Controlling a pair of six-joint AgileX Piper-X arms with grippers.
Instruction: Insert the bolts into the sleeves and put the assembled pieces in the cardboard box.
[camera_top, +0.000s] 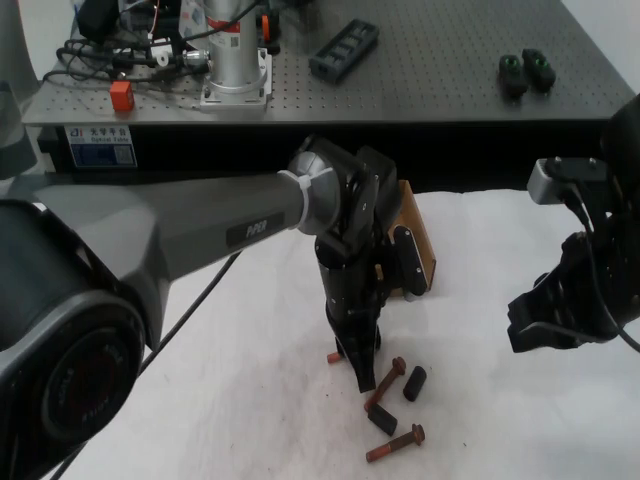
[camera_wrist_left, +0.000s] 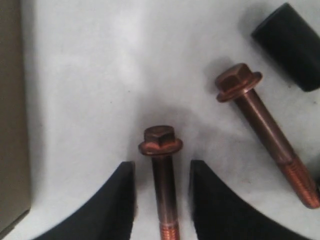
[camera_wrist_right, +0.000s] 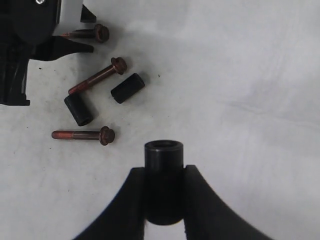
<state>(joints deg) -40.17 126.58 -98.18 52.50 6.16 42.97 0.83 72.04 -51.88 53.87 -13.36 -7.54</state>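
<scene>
Soft, crinkled white surface (camera_wrist_right: 250, 75) lies before us.
We see the left tool (camera_wrist_left: 162, 169) open astride a coppery hex bolt (camera_wrist_left: 160, 142); the right tool (camera_wrist_right: 164, 172) clamps a black tubular sleeve (camera_wrist_right: 163, 155).

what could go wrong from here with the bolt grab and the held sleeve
1. The left tool is open around the copper-coloured flanged bolt; its round shank may roll or tilt as the tool closes.
2. A second copper bolt lies close beside it and could get nudged.
3. The right tool grips the black cylindrical sleeve with its open end sticking out, so pushing a bolt in might tilt it.
</scene>
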